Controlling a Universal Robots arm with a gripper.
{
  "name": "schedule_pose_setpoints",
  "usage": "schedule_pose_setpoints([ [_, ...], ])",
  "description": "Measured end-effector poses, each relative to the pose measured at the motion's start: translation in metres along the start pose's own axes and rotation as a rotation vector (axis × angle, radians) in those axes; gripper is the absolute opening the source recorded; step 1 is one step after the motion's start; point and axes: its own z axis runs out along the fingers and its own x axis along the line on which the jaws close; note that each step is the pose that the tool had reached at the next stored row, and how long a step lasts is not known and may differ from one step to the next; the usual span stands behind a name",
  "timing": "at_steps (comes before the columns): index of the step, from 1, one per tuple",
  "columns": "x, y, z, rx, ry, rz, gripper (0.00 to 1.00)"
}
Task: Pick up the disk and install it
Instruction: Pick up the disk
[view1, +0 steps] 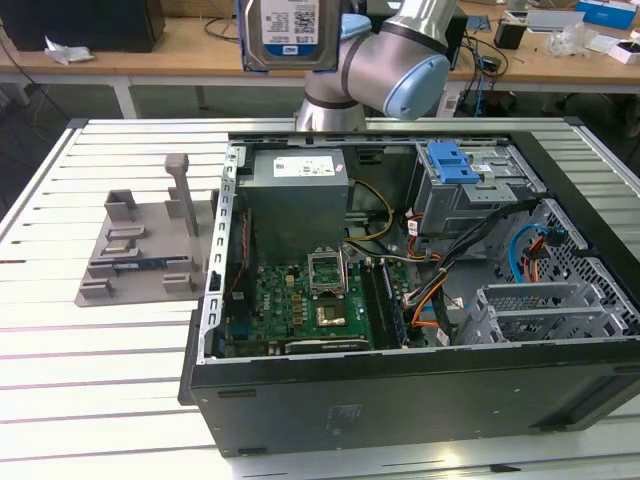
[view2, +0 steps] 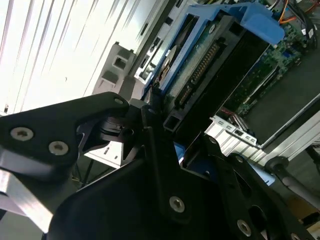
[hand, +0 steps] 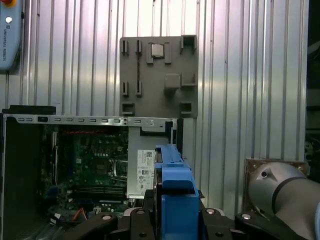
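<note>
Black gripper (hand: 175, 207) seemingly clamps tight on the blue-framed disk (hand: 172, 167).

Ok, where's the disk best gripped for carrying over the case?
Across its two flat faces, approaching edge-on, as the gripper clamps it now: the disk is thin and broad, so the faces give parallel contact, and the blue carrier edges are left exposed.

Both wrist views downward past disk (view2: 210, 60) (hand: 175, 200)

My arm (view1: 395, 65) is silver tubing with pale blue joint caps; my gripper (view2: 172, 127) is matte black, studded with silver screws.
</note>
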Motion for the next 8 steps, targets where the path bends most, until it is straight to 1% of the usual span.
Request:
schedule_pose_setpoints([
  [1, 0.0058, -0.0067, 0.0016, -0.0005, 0.0003, 0.0, 0.36],
  [4, 0.0155, -0.0159, 0.0049, -0.0006, -0.0001, 0.0, 0.36],
  [7, 0.0222, -0.0236, 0.0076, -0.0009, 0.0, 0.0, 0.36],
  [8, 0.0257, -0.028, 0.0091, -0.001, 0.0, 0.0, 0.36],
])
